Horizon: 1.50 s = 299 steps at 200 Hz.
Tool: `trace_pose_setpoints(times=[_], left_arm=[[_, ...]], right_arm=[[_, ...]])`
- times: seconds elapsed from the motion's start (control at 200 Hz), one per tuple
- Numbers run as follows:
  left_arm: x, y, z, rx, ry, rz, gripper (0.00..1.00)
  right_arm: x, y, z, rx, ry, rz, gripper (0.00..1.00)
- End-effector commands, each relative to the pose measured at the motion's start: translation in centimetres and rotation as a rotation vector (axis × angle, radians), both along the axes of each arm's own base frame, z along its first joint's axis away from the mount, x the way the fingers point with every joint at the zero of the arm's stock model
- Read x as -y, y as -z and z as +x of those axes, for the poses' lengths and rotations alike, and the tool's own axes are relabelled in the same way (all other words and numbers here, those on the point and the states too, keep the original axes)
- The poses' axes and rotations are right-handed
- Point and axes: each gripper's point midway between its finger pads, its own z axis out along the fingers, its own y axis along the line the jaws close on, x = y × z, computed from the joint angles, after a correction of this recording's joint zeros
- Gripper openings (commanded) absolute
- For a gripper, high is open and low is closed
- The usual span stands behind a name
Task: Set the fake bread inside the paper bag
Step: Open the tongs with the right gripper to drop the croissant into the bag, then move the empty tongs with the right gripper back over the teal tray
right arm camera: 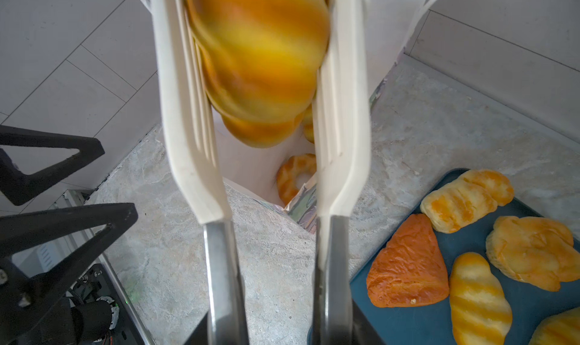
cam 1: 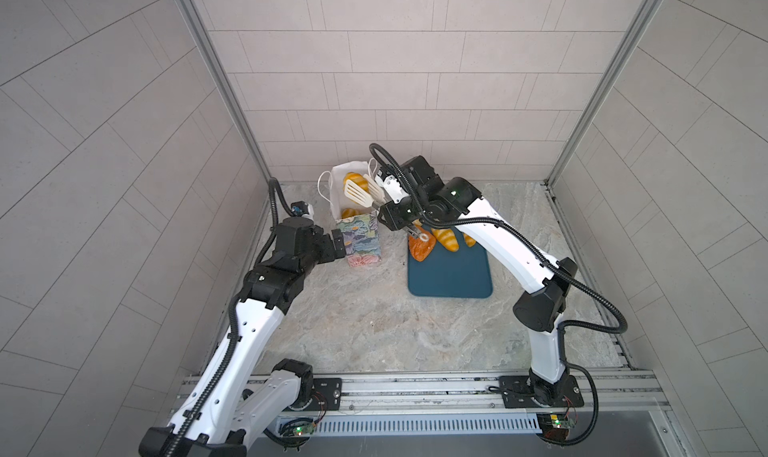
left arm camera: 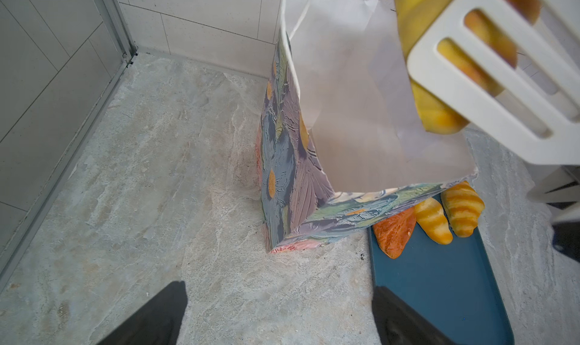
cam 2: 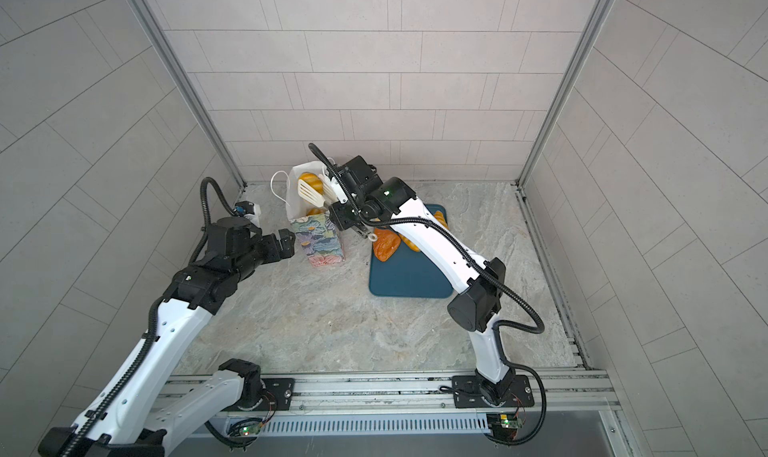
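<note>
The paper bag [cam 1: 362,239] [cam 2: 321,239] [left arm camera: 293,177] stands upright and open near the back wall. My right gripper [cam 1: 395,216] [cam 2: 349,218] [right arm camera: 279,334] is shut on the steel arms of white-bladed tongs [cam 1: 358,193] [right arm camera: 188,108]. A striped roll of fake bread [cam 1: 354,183] [cam 2: 308,181] [left arm camera: 430,111] [right arm camera: 257,55] sits blurred between the blades, over the bag's mouth. A ring doughnut [right arm camera: 295,174] lies inside the bag. My left gripper [cam 1: 338,245] [cam 2: 286,243] [left arm camera: 279,315] is open beside the bag's left wall, apart from it.
A teal tray [cam 1: 449,278] [cam 2: 409,278] [right arm camera: 423,324] lies right of the bag. At its far end are an orange triangular piece [cam 1: 419,249] [right arm camera: 408,265] and several striped rolls [cam 1: 446,239] [left arm camera: 433,219]. The tiled back wall stands close behind the bag.
</note>
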Motion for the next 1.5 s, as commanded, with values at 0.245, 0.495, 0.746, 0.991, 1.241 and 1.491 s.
trace_pose_setpoints(times=[0.245, 0.495, 0.746, 0.991, 1.241, 1.491], left_arm=[[-0.3, -0.3, -0.5, 0.006, -0.004, 0.017, 1.00], [-0.2, -0.4, -0.6, 0.008, -0.003, 0.004, 1.00], [0.2, -0.7, -0.7, 0.014, 0.012, -0.009, 1.00], [0.6, -0.9, -0.6, 0.017, 0.022, -0.005, 1.00], [1.4, -1.1, -0.5, 0.021, 0.036, 0.018, 1.00], [2.0, -1.3, -0.8, 0.031, 0.050, 0.031, 1.00]], right_arm=[[0.4, -2.8, 0.1, 0.058, 0.005, 0.027, 0.56], [0.4, -3.5, -0.6, 0.068, -0.010, 0.030, 0.57], [1.6, -4.6, -1.4, 0.100, -0.017, 0.010, 0.57], [4.0, -5.3, -2.4, 0.146, 0.004, -0.044, 0.57], [6.9, -5.6, -3.0, 0.215, 0.052, -0.109, 0.57], [11.2, -5.0, -3.6, 0.257, 0.116, -0.186, 0.57]])
